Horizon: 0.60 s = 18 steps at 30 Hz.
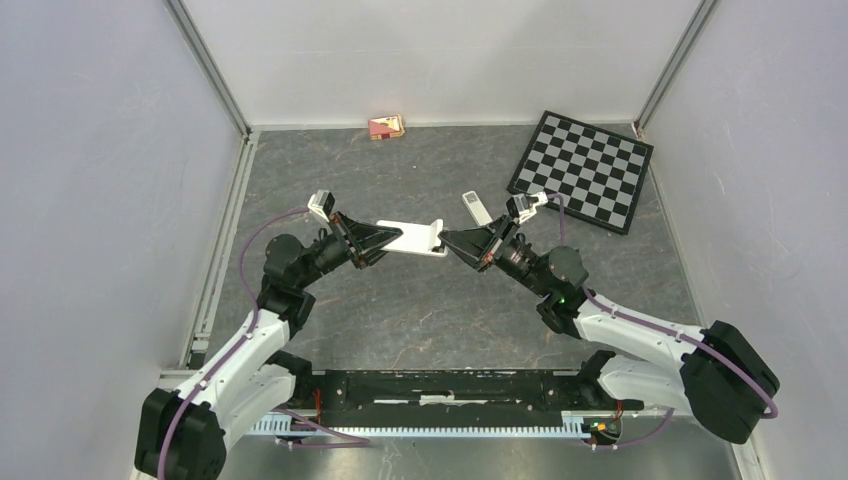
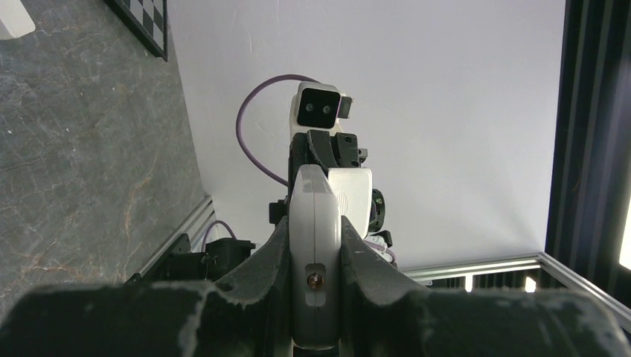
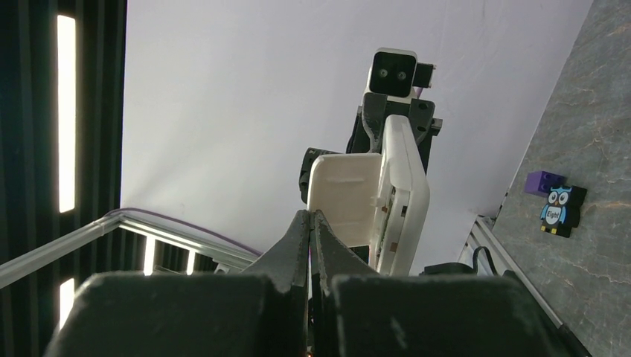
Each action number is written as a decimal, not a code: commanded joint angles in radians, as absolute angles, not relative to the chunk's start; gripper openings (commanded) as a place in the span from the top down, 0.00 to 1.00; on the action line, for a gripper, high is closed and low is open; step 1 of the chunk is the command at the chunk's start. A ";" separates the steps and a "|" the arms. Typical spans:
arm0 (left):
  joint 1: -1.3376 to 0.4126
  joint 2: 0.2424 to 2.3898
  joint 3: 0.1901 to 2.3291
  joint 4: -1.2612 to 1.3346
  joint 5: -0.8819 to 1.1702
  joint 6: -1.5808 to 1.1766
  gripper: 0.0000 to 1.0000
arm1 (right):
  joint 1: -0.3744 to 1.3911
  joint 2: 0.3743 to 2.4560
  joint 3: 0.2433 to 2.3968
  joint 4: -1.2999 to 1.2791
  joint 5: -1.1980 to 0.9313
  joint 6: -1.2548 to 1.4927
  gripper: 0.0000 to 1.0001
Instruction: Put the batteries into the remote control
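Gripping the white remote control edgewise in the left hand, fingers narrowly apart around its body, lifted off the table between the two arms. Pinching the right hand fully closed, nothing visible between its fingers, tips just beside the remote's flap end.

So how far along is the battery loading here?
Done: the slim white plastic remote is lifted, clamped in the left gripper, its white battery cover swung open. In hand: the shut right gripper has its tips at that cover. Left: loading itself; no batteries show in any view.
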State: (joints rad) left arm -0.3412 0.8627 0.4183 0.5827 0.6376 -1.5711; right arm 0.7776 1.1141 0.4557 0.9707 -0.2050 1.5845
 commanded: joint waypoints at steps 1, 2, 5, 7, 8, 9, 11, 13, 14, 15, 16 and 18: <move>-0.336 0.838 0.426 0.677 0.641 -1.638 0.98 | 0.776 1.102 0.430 0.923 -0.197 1.573 0.99; -0.336 0.837 0.426 0.677 0.639 -1.635 0.98 | 0.776 1.090 0.427 0.906 -0.192 1.567 0.97; -0.335 0.843 0.428 0.675 0.637 -1.631 0.98 | 0.776 1.060 0.422 0.846 -0.178 1.547 0.86; -0.336 0.846 0.428 0.676 0.637 -1.626 0.98 | 0.776 1.042 0.420 0.816 -0.172 1.539 0.79; -0.336 0.848 0.426 0.675 0.637 -1.625 0.98 | 0.777 1.039 0.420 0.809 -0.172 1.537 0.77; -0.335 0.848 0.425 0.675 0.636 -1.624 0.98 | 0.777 1.037 0.419 0.806 -0.170 1.537 0.75; -0.336 0.848 0.426 0.670 0.637 -1.619 0.98 | 0.776 1.037 0.423 0.798 -0.178 1.533 0.72; -0.335 0.851 0.429 0.663 0.639 -1.613 0.98 | 0.776 1.036 0.426 0.785 -0.182 1.531 0.71; -0.335 0.851 0.430 0.661 0.640 -1.610 0.98 | 0.776 1.033 0.423 0.783 -0.181 1.528 0.70; -0.335 0.851 0.432 0.656 0.640 -1.606 0.98 | 0.776 1.028 0.422 0.778 -0.178 1.524 0.70; -0.336 0.851 0.434 0.648 0.641 -1.600 0.98 | 0.776 1.021 0.422 0.765 -0.173 1.519 0.69; -0.335 0.850 0.436 0.635 0.641 -1.590 0.98 | 0.776 1.005 0.421 0.740 -0.160 1.506 0.68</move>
